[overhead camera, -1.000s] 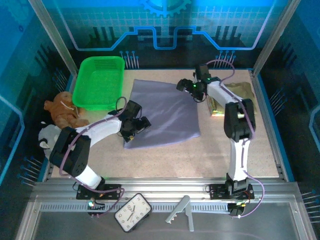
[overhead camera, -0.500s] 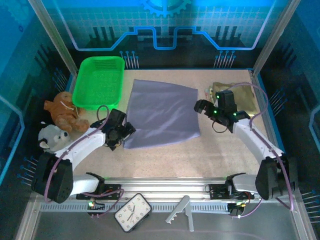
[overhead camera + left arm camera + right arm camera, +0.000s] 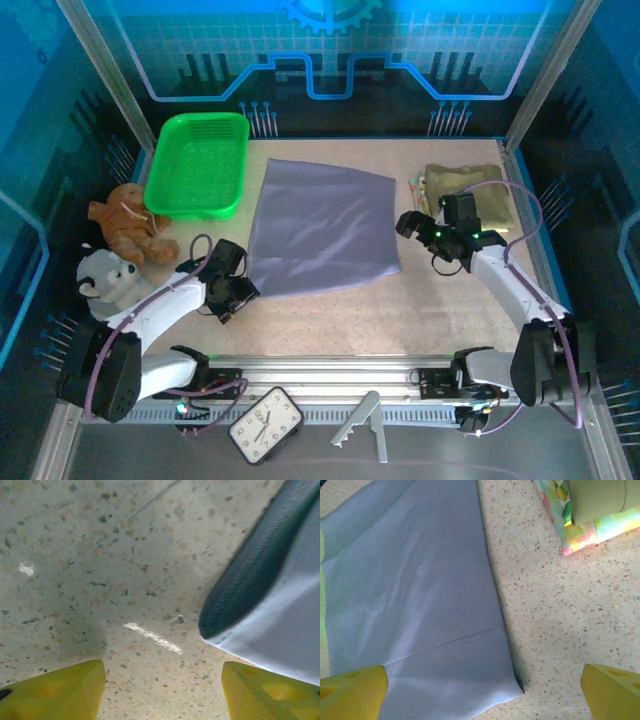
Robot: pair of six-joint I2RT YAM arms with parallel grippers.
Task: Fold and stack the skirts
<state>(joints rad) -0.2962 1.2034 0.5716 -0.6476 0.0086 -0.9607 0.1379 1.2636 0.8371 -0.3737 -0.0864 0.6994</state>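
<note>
A grey-lavender skirt (image 3: 320, 228) lies spread flat in the middle of the table. My left gripper (image 3: 235, 295) is low at its near left corner, open. In the left wrist view, bare table shows between the yellow fingertips (image 3: 55, 690) of the left gripper (image 3: 162, 695), and the skirt corner (image 3: 270, 580) lies just right of them. My right gripper (image 3: 415, 225) hovers open by the skirt's right edge. The right gripper (image 3: 482, 695) spans the skirt's near right corner (image 3: 410, 605). A folded olive-khaki skirt (image 3: 470, 185) lies on a folded floral-print skirt (image 3: 585, 532) at the back right.
A green plastic basket (image 3: 198, 165) stands at the back left. A brown plush toy (image 3: 125, 225) and a white one (image 3: 105, 275) lie along the left edge. A clock (image 3: 265, 425) rests on the front rail, off the table.
The left arm drew back off the skirt to its near left corner. The right arm swung from the skirt's far right corner down to its right edge.
</note>
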